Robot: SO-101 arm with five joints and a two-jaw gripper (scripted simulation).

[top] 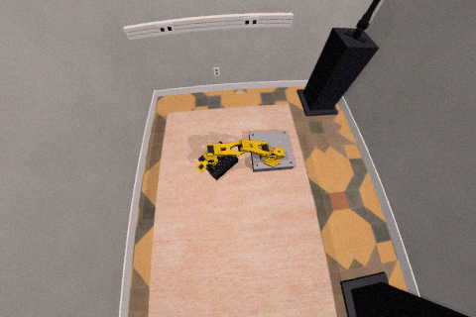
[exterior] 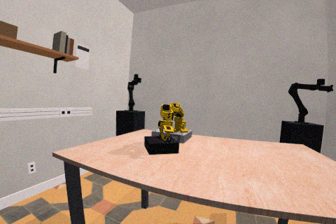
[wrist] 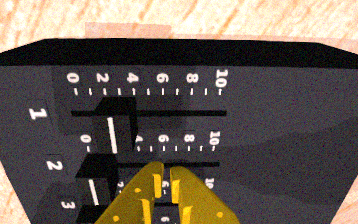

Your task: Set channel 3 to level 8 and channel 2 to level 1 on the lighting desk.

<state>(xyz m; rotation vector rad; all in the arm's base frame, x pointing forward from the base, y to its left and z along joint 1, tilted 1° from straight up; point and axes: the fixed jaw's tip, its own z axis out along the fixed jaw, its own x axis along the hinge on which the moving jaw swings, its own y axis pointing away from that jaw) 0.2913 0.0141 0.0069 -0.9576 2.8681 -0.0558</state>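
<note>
The black lighting desk point(wrist: 280, 115) point(top: 221, 168) point(exterior: 162, 145) lies on the table with numbered fader rows. In the wrist view, the channel 1 fader knob point(wrist: 116, 125) sits near level 3 on its scale. The channel 2 fader knob point(wrist: 96, 177) sits near level 1. The channel 3 row point(wrist: 67, 205) is mostly hidden at the bottom edge under my fingers. My yellow gripper point(wrist: 164, 175) point(top: 205, 161) point(exterior: 164, 134) is shut, empty, tips pointing down just over the desk around the channel 2 and 3 tracks, right of the channel 2 knob.
The arm's grey base plate point(top: 282, 144) point(exterior: 183, 136) lies right beside the desk on the wooden table point(top: 232, 238) point(exterior: 234, 164). Black pedestals point(top: 338, 64) point(exterior: 129, 121) stand off the table.
</note>
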